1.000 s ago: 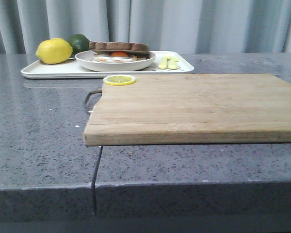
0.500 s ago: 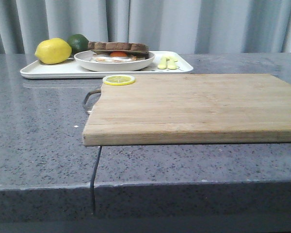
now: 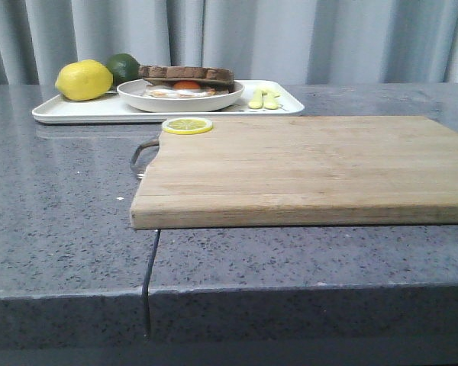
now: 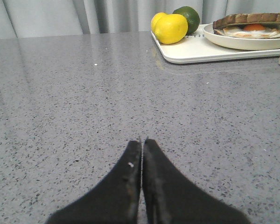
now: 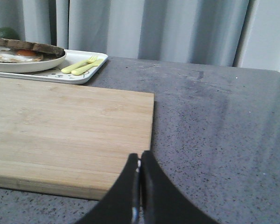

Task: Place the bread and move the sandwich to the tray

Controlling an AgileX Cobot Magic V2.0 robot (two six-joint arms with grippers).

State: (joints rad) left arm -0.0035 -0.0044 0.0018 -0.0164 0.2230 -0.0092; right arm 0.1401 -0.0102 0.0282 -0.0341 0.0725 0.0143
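The left gripper (image 4: 142,140) hung low over bare grey countertop (image 4: 84,102), its dark fingers pressed together and holding nothing, and the right gripper (image 5: 140,155) was likewise closed and empty, its tips just at the near right corner of the wooden cutting board (image 5: 65,121). Neither arm showed in the front view; only the wrist cameras caught them. From the left wrist, the lemon (image 4: 170,28) and the lime (image 4: 189,16) behind it sat at the left end of the tray (image 4: 191,53), well apart from the fingers. The front view laid it all out: the tray (image 3: 76,113) lay at the far left of the counter, and on it sat the sandwich (image 3: 185,82), plate and all, with the top bread (image 3: 186,74) lying dark-crusted over the egg and its orange yolk. The right wrist view picked out a yellow fork and knife (image 5: 81,65) at the tray's right end, which the left wrist view missed. A lemon slice (image 3: 188,125), seen whole only from the front, rested on the board's far left corner, just near of the tray. Grey curtains (image 3: 290,38) hung behind.
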